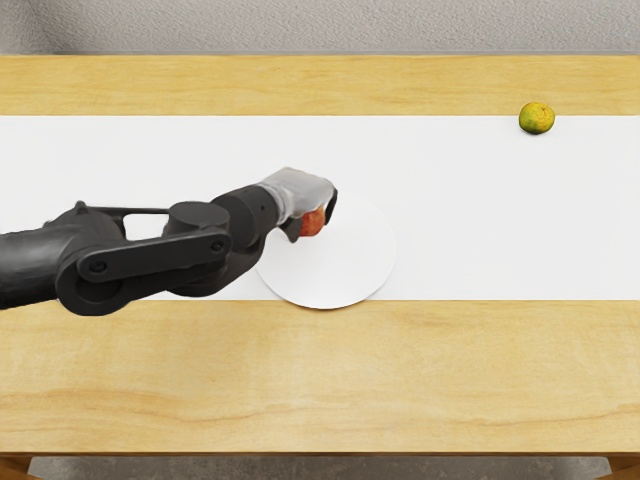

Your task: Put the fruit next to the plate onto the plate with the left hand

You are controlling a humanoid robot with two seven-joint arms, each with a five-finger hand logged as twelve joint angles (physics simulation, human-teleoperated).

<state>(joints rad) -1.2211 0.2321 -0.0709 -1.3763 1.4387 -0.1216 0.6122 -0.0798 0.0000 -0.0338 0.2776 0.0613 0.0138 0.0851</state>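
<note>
A white round plate [345, 265] lies on the white runner near the table's middle. My left hand [308, 205] comes in from the left edge on a dark arm and hovers over the plate's upper left rim. Its fingers are curled around a small red-orange fruit [313, 223], which peeks out below the palm. Most of that fruit is hidden by the hand. I cannot tell whether the fruit touches the plate.
A yellow-green fruit [537, 118] sits far off at the back right on the runner [480, 200]. The wooden table [320, 380] stretches across the front. The dark forearm [130, 260] covers the plate's left edge.
</note>
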